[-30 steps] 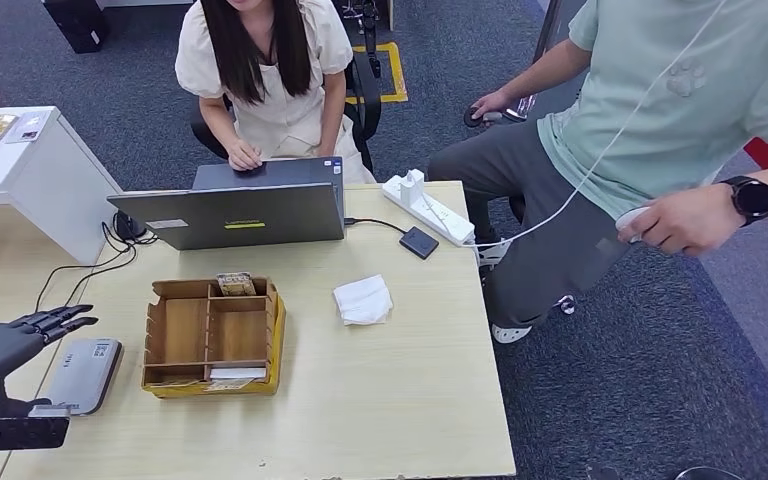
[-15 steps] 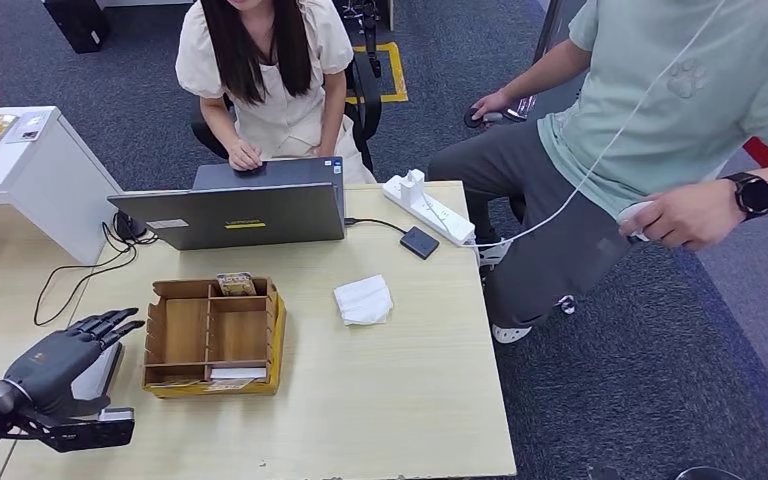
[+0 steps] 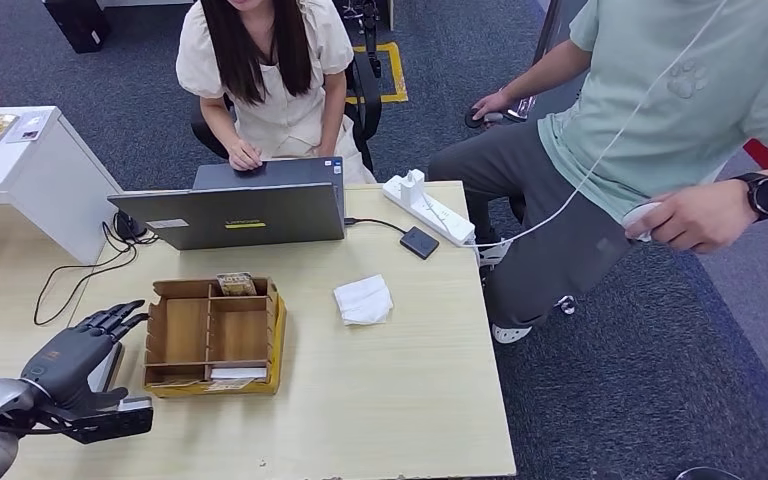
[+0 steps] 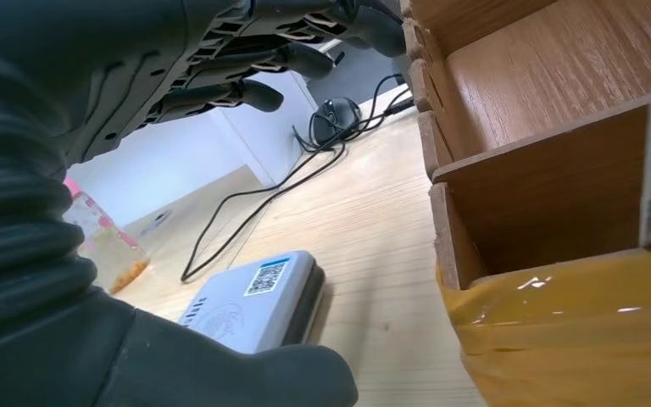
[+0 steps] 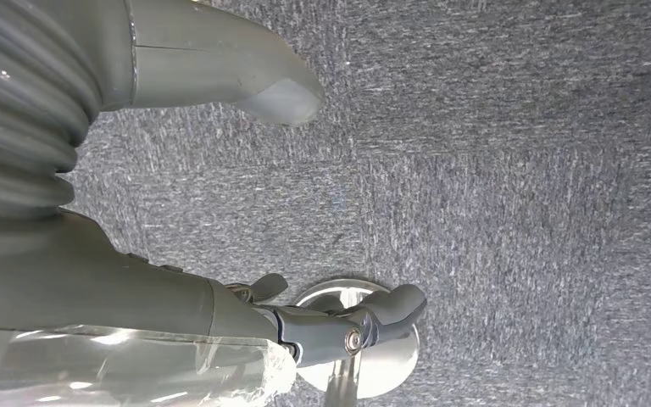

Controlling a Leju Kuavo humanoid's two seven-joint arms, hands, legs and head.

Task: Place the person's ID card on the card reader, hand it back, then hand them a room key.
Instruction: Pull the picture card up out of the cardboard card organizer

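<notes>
The dark fingers point(image 3: 110, 318) of the left hand point(image 3: 72, 358) are seen stretched out and spread, released, with nothing grasped between them. They are held low over the flat grey card reader with a QR label point(image 4: 254, 298), which lies on the pale wooden tabletop point(image 3: 390, 400) directly beneath the hand, its long axis running away from the robot. Just beside the fingers, on the side toward the robot's right, the open brown wooden organiser tray with compartments point(image 3: 212, 335) is found, and what may be cards is seen in its near and far compartments; whether these are room keys cannot be told. No ID card is seen on the reader or in either hand. The right hand point(image 5: 220, 254) is hung over grey carpet, its fingers loosely apart and empty. The left hand is judged much the nearer to both reader and tray. Beyond the tray, a grey laptop point(image 3: 232, 213) is set, with a folded white tissue point(image 3: 363, 299) to the tray's right, and two people are seated.
</notes>
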